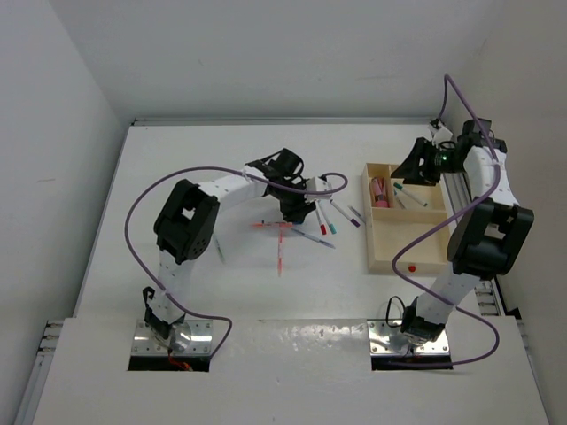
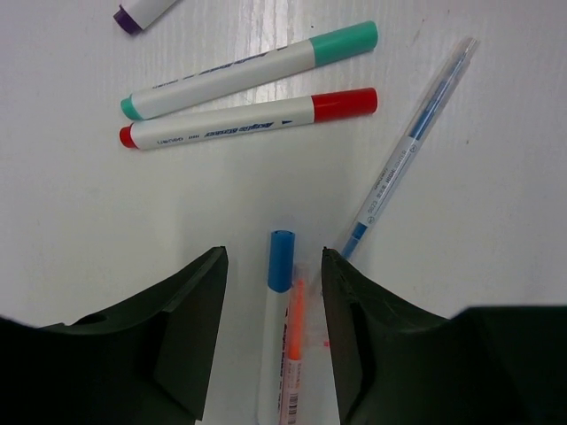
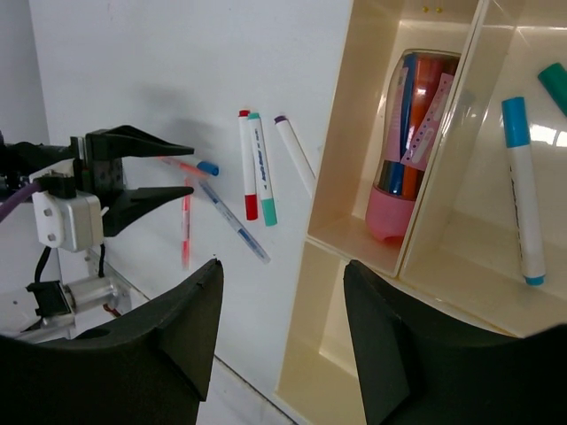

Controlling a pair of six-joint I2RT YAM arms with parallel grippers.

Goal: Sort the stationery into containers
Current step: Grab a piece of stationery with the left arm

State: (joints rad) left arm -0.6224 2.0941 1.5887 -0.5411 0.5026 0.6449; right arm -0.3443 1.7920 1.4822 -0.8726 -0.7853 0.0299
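Main worry: the L gripper (image 2: 272,266) straddles two items at once. The blue-capped marker (image 2: 275,336) and the orange pen (image 2: 297,323) lie side by side, touching or nearly so, both btw the fingers. If I close now I'd prob pinch both, or clamp one and flick the other across the table (image 2: 80,230).

Second risk: the tip of the clear blue ballpoint (image 2: 409,146) sits just beside the finger on the right of the wrist view, so any sideways correction could knock it. Third, and only my guess: the jaws look lined up w/ the marker's cap end, not mid-body, so it may droop or swing once lifted.

L gripper is about half open w/ nothing gripped, and white table shows btw the outer finger and the marker. Can't tell if the tips touch the table.

R gripper (image 3: 282,270) is also about half open and empty, hanging above the table-side rim of the wooden tray (image 3: 330,221).

The teal-capped marker (image 2: 248,71) and red-capped marker (image 2: 239,122) lie parallel just beyond the L gripper, loose on the table and well apart from the tray. A pink pen case (image 3: 406,155) already sits in one small tray section.
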